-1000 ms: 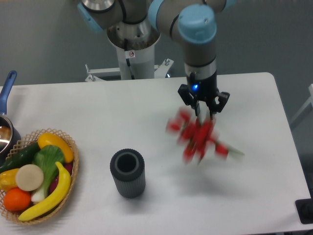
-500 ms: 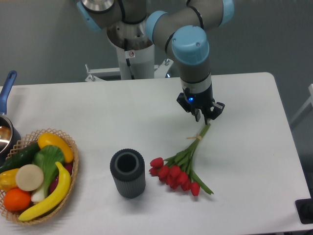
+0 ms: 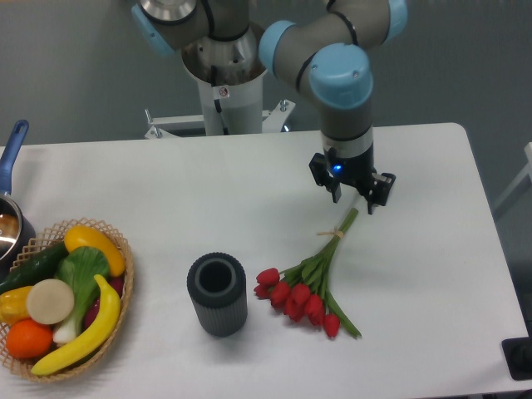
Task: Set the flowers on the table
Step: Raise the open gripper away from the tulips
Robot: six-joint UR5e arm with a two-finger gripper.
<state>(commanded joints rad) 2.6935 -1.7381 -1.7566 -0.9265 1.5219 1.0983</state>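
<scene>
The flowers [image 3: 306, 289], a bunch of red tulip buds on green stems tied with tan string, lie flat on the white table [image 3: 166, 187], right of centre. The buds point toward the front left and the stem ends toward the back right. My gripper [image 3: 354, 199] stands well above the stem ends with its fingers spread apart, open and holding nothing.
A dark grey ribbed vase [image 3: 217, 293] stands upright just left of the buds. A wicker basket [image 3: 126, 276] of fruit and vegetables sits at the front left. A pot with a blue handle [image 3: 12, 150] is at the left edge. The robot base [image 3: 224, 91] is behind the table.
A second ago the flowers hung blurred from my gripper above the table. They now lie still on the table, and the gripper has opened and shifted slightly right.
</scene>
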